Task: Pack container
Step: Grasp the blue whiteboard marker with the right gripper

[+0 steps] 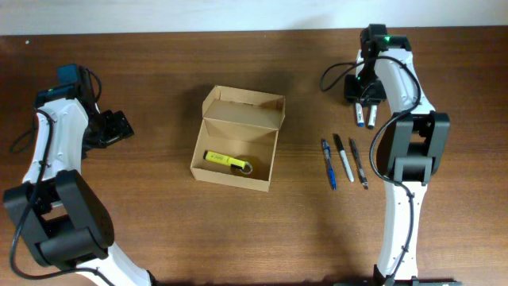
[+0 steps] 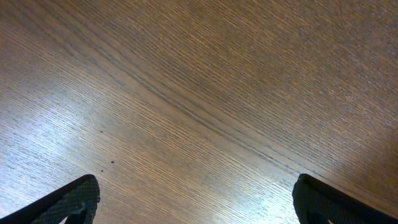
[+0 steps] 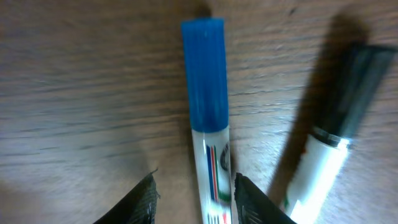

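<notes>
Only overhead is the small tan cardboard container [image 1: 232, 176] seen, on the brown wooden surface [image 1: 159, 238], flap raised, a yellow highlighter [image 1: 225, 160] inside. Right of it, the right claw [image 3: 194, 196] is seen closing, astride a blurred blue-capped white marker [image 3: 204, 74]. Left of it, the left claw [image 2: 196, 196] is spread wide, its tips cropped.

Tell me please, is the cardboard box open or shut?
The box is open: its flap lid is folded back, and a yellow highlighter shows inside.
</notes>
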`<state>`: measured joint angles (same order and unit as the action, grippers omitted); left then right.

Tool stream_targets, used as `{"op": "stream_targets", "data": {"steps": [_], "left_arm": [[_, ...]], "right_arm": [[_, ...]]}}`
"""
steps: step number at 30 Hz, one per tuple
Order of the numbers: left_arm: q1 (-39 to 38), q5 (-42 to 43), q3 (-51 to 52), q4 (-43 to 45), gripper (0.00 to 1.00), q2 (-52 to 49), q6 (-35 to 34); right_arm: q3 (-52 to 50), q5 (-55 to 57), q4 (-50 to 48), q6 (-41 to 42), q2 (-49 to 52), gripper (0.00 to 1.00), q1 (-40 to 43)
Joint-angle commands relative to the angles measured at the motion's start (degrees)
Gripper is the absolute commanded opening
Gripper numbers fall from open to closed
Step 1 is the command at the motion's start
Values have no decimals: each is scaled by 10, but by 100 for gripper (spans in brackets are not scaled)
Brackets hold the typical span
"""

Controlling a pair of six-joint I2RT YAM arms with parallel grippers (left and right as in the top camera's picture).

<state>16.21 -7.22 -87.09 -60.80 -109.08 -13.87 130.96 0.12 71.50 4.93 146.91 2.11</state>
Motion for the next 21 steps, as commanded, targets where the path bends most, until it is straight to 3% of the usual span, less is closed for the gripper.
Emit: {"op": "stream_targets", "data": {"steps": [1,2,3,12,21], "left_arm": [[1,4,2,0,100,1,7],[1,4,2,0,100,1,7],[1,4,2,0,100,1,7],[1,4,2,0,100,1,7],[1,4,2,0,100,1,7]], "right_arm": [[-13,5,0,-2,21,26,2],[-15,5,0,-2,22,11,2],[-17,5,1,-2,23,4,2],[36,-87,35,-3,5,4,0],[285,-141,166,-100,-76,4,-65]]}}
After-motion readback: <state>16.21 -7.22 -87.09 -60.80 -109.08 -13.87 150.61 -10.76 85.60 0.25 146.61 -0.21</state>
